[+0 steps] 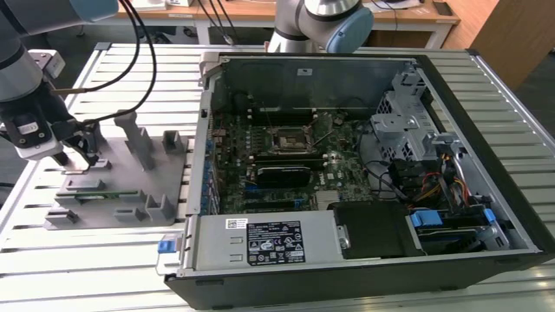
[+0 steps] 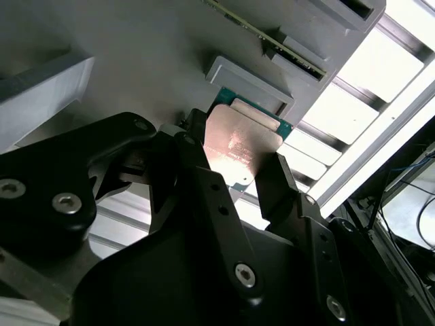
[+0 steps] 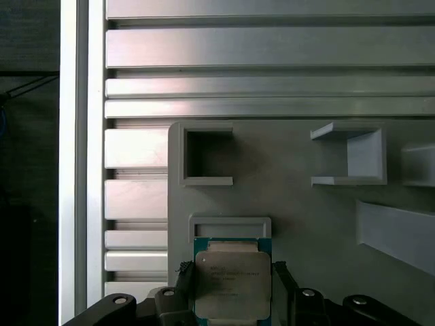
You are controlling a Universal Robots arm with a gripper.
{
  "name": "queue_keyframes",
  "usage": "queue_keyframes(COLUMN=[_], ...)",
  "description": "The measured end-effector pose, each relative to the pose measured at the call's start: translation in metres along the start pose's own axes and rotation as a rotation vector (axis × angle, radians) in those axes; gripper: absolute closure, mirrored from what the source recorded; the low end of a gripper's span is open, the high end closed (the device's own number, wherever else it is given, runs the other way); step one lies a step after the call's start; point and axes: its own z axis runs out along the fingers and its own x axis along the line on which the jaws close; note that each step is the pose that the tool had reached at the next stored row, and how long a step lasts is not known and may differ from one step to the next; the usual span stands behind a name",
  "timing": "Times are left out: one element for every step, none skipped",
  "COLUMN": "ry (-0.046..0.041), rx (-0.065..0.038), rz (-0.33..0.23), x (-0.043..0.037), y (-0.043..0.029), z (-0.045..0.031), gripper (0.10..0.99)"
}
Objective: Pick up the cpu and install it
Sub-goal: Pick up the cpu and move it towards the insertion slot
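- Over the grey fixture block [image 3: 306, 224], my jaws are clamped on the cpu [image 3: 231, 282] by two opposite edges.
- I judge it light, stiff, fragile underneath.

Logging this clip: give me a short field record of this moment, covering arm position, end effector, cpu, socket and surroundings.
Cpu: cpu with its metal top up, beside a pocket frame of the grey fixture plate, seen in both wrist views
End effector: end effector closed on the cpu, one finger against each of two opposite edges
Arm position: over the fixture plate, at the exterior view's left of the open computer case
Socket: motherboard socket inside the case, away from the arm
Install: not yet done
Support: slatted metal table
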Motion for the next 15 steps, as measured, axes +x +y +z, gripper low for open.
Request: queue_keyframes(ry=[0.0, -0.0001, 0.0, 0.0, 0.0, 0.0, 0.0001, 0.0, 0.0, -0.0001, 0.0, 0.0, -0.0001, -0.0001, -0.0001], rx=[0.0, 0.0, 0.0, 0.0, 0.0, 0.0, 0.0, 0.0, 0.0, 0.0, 0.0, 0.0, 0.0, 0.0, 0.0], rz=[0.0, 0.0, 0.0, 0.0, 0.0, 0.0, 0.0, 0.0, 0.0, 0.0, 0.0, 0.0, 0.0, 0.0, 0.0], x=[0.0, 0.0, 0.0, 0.0, 0.0, 0.0, 0.0, 0.0, 0.0, 0.0, 0.0, 0.0, 0.0, 0.0, 0.0], y=[0.0, 0.0, 0.0, 0.0, 0.0, 0.0001, 0.0001, 0.0001, 0.0001, 0.0001, 0.0001, 0.0001, 0.0001, 0.0001, 0.0001], z=[-0.0002, -0.0004, -0.0006, -0.0009, -0.0011, -0.0013, -0.0016, -0.0019, -0.0021, -0.0023, -0.0026, -0.0029, -0.0031, -0.0033, -0.0035], gripper=[0.545, 0.545, 0.545, 0.545, 0.545, 0.545, 0.545, 0.545, 0.545, 0.545, 0.545, 0.545, 0.545, 0.545, 0.545])
